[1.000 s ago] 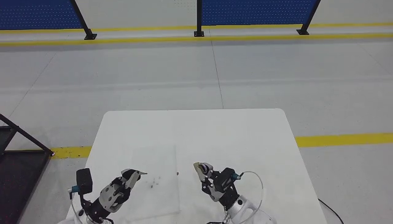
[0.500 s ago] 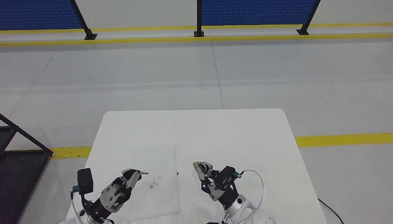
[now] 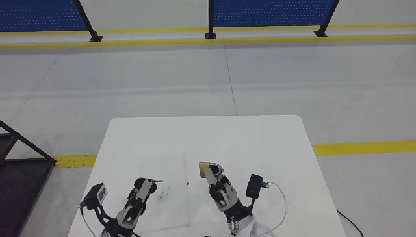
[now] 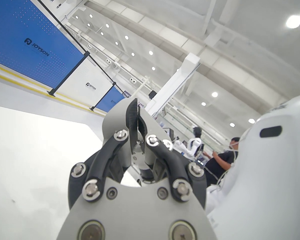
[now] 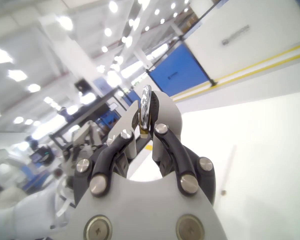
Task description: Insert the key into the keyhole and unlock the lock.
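Here, right jaws clamp the lock.

lock: brass body, silver shackle, seen edge-on, pinched in my right gripper, over the visible table's middle. key: thin, mostly hidden, tip pokes from my left gripper, at lock's 9 o'clock, apart.

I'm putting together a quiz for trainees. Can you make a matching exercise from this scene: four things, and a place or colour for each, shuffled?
Things:
1. lock
2. key
3. table
4. floor stripe

Place or colour:
a. white
b. yellow
c. held in the right gripper
d. held in the left gripper

Pairs: 1-c, 2-d, 3-a, 4-b.
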